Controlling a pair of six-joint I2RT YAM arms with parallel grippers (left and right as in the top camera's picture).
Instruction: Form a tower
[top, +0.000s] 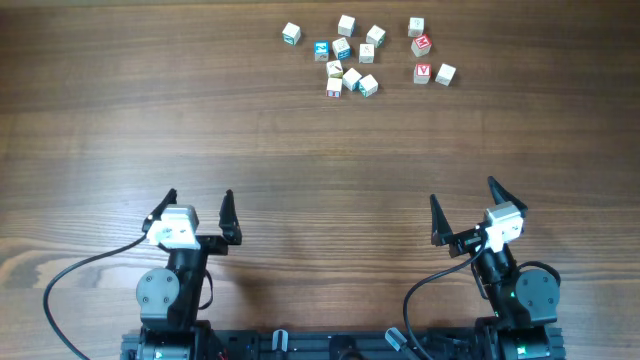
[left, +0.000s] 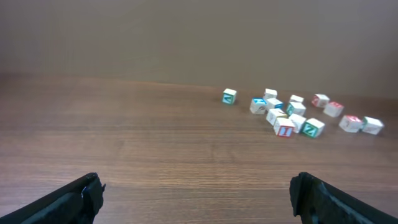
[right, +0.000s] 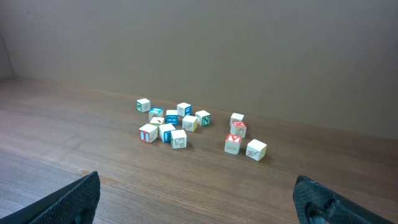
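- Small pale wooden letter cubes: found scattered at 12 o'clock, unstacked.
- Judged light, rigid; best pinched across opposite flat faces.
- Left gripper, right gripper: spread wide, empty.

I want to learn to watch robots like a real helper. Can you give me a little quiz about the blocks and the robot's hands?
1. True or false: the left hand is holding a letter cube.
2. Where do the letter cubes lie?
A. right between the two hands
B. scattered at the far side of the table, away from both hands
C. piled in one tall tower
3. Fill in the word: the right hand is ___, with nothing in it.

Key: 1 false; 2 B; 3 open.
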